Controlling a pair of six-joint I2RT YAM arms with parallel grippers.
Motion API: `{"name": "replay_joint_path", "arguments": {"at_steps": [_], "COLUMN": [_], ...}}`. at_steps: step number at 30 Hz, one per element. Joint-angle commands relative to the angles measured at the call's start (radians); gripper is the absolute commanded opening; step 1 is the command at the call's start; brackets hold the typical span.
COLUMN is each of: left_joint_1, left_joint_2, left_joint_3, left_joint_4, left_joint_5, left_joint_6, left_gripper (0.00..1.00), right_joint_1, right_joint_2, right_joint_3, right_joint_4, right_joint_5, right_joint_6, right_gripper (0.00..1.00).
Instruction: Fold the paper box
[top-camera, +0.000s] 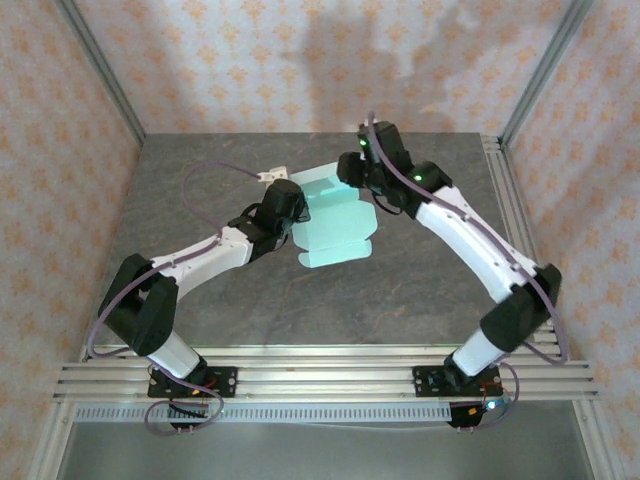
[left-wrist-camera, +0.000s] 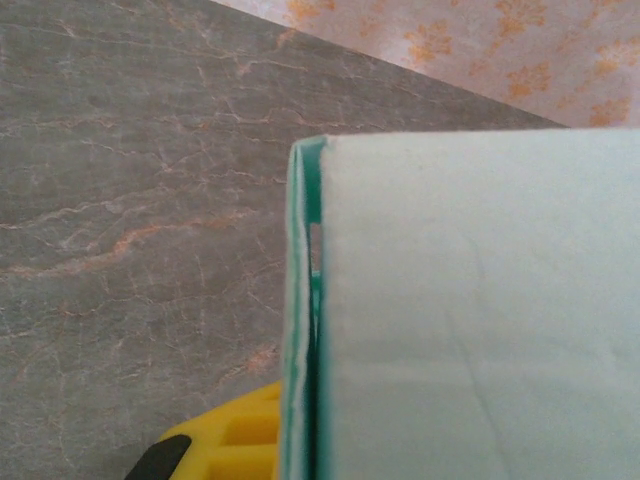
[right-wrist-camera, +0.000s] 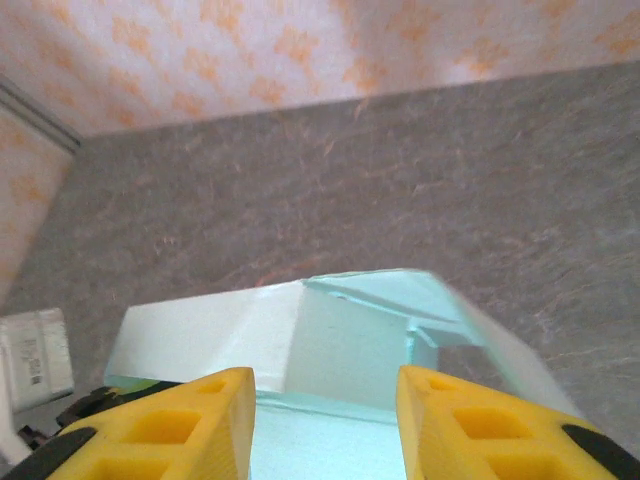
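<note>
The paper box (top-camera: 338, 228) is a pale mint-green die-cut sheet held up above mid-table, partly folded, with flaps raised at its far end. My left gripper (top-camera: 290, 207) is shut on the sheet's left edge. In the left wrist view the doubled card edge (left-wrist-camera: 305, 330) stands right beside a yellow finger (left-wrist-camera: 235, 440), and the card panel covers the right half. My right gripper (right-wrist-camera: 325, 400) is open at the sheet's far end (top-camera: 360, 178). Its yellow fingers (right-wrist-camera: 175, 425) hover above a raised flap (right-wrist-camera: 350, 335) without touching it.
A small white mount sits on the left gripper, also at the left edge of the right wrist view (right-wrist-camera: 35, 358). Aluminium rails (top-camera: 505, 195) run along the right side, and patterned walls close in the table.
</note>
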Motion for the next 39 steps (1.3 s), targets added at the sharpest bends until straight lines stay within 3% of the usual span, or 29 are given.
{"name": "replay_joint_path", "arguments": {"at_steps": [1,5,12,21,27,39], "left_joint_1": [0.002,0.002,0.002,0.001,0.001,0.001], "left_joint_2": [0.004,0.001,-0.034,-0.030,-0.027,-0.028], "left_joint_3": [0.017,0.017,-0.023,0.000,0.010,0.008], "left_joint_4": [0.001,0.011,0.087,0.058,0.047,0.054], "left_joint_5": [0.035,0.074,0.176,0.184,0.181,0.189], "left_joint_6": [0.015,0.034,0.088,0.099,0.094,0.084], "left_gripper": [0.00,0.00,0.00,0.00,0.00,0.00], "right_joint_1": [-0.081,-0.228,-0.378,-0.398,-0.376,-0.303], "right_joint_2": [-0.138,-0.213,-0.193,-0.112,-0.077,-0.055], "right_joint_3": [-0.104,-0.245,-0.287,-0.284,-0.281,-0.260], "right_joint_4": [0.118,0.205,0.174,0.219,0.190,0.128], "right_joint_5": [-0.012,-0.204,-0.478,-0.806,-0.869,-0.817], "right_joint_6": [0.012,-0.016,-0.123,-0.166,-0.217,-0.393], "right_gripper": [0.41,0.43,0.41,0.37,0.37,0.38]}}
